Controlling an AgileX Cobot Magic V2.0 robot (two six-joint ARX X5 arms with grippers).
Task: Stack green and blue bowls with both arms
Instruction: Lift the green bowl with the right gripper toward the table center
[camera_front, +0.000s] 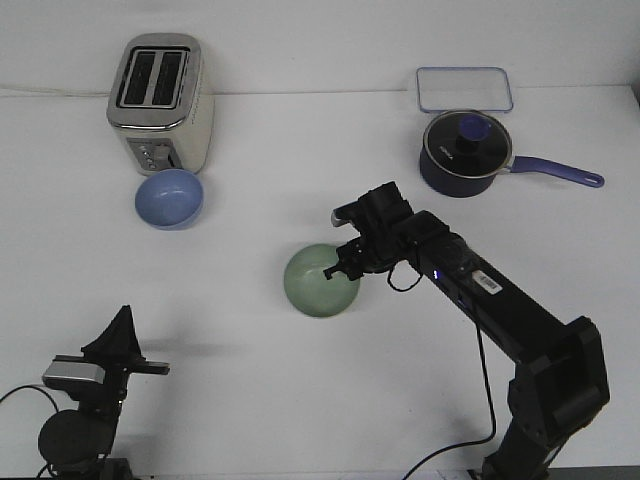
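The pale green bowl (318, 285) sits upright near the middle of the table. My right gripper (340, 266) reaches down onto its right rim, fingers at the rim; from this angle I cannot tell whether they grip it. The light blue bowl (169, 197) rests far to the left, just in front of the toaster, with neither arm close to it. My left gripper (124, 322) is at the near left corner, well away from both bowls, its fingers meeting in one point with nothing between them.
A silver toaster (160, 100) stands at the back left, right behind the blue bowl. A dark navy saucepan (462, 155) with a lid and long handle sits at the back right, with a clear flat lid (464, 89) behind it.
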